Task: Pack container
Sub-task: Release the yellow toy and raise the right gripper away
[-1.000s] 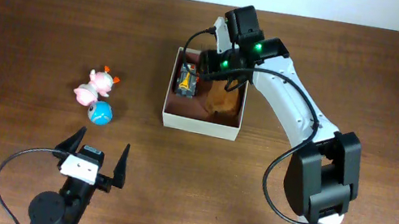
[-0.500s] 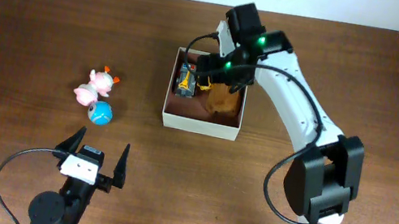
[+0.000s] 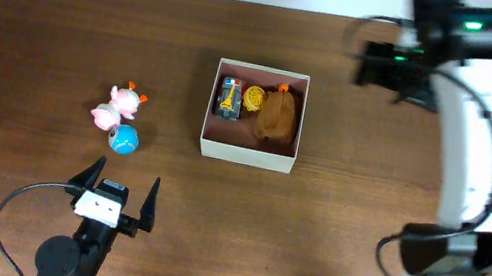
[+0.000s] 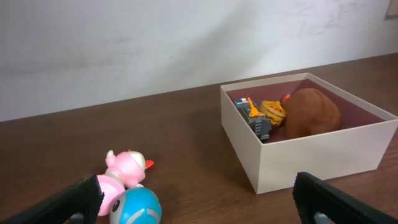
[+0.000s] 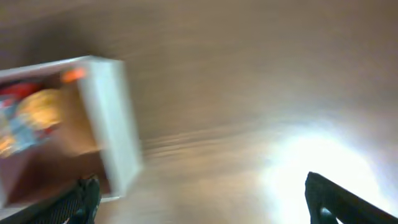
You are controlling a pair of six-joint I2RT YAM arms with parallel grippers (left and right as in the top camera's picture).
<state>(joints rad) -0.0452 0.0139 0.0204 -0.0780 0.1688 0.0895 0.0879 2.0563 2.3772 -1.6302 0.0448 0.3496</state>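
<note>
Nearest to us, the left gripper sat by the near edge of the table, its fingers spread wide with nothing between them. Just beyond it lay a blue ball, close against the pink toys, which were one figure or two, we could not tell. We judged the ball the likeliest trouble. It was round, so a finger arriving off-centre could send it rolling across the table. Jaws closing around it might also catch or knock the pink toys beside it. Farther on and to the right, the container stood about mid-table, well apart from those toys. A low carry from the left could clip its left wall, and we guessed that such light cardboard would slide. Far to the right, beyond the container, the right gripper hung over bare wood with its fingers released and empty. Its own view was smeared, so we took the arm to be moving fast, and the two arms could meet if both went to the box. Inside the container, a brown rounded toy filled the near right part. A grey-and-orange toy lay along the left wall, and a small yellow piece sat between them toward the far wall. The near left floor was bare.
</note>
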